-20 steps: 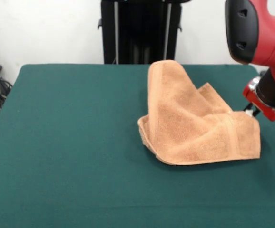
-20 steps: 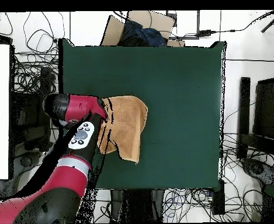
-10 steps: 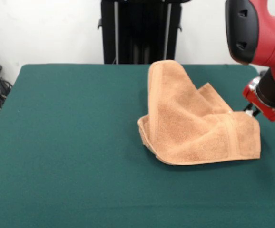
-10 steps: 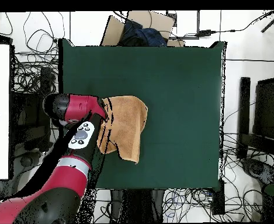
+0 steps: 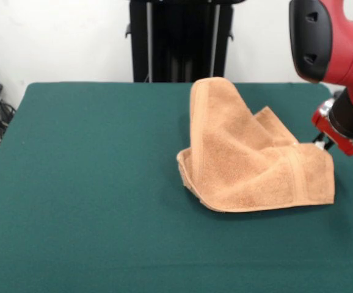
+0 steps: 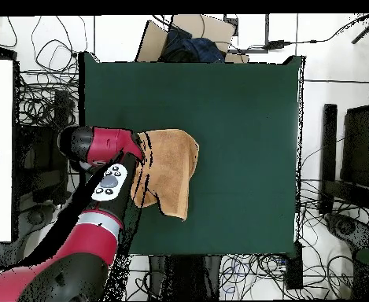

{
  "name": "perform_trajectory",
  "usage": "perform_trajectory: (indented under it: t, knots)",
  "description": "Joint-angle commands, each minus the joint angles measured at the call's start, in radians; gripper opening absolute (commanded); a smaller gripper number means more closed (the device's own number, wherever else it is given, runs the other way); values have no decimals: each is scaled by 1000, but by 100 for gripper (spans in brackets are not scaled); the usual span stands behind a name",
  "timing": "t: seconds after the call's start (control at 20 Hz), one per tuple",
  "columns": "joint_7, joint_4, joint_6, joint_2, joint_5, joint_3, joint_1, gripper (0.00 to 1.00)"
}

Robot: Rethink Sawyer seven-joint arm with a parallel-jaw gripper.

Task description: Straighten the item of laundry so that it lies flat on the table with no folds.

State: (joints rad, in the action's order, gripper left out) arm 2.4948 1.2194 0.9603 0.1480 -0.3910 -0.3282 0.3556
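Hand (image 5: 320, 142) of the red-and-black arm is being held at the right edge of the folded peach-orange terry-cloth towel (image 5: 250, 160), its grip impossible to tell; the towel is lying bunched on the dark green felt tabletop (image 5: 91, 183), stretching leftward from it.
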Motion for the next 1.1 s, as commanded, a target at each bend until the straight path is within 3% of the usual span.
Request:
perform_trajectory:
  t: [0.05,0.1,0.65,1.1]
  knots:
    - [239,24,-64,-10,-38,52,-2,0]
    - [240,22,-62,-11,-37,51,-1,100]
    - [238,17,-60,-17,-31,46,1,100]
    - [39,202,82,240,9,47,-86,100]
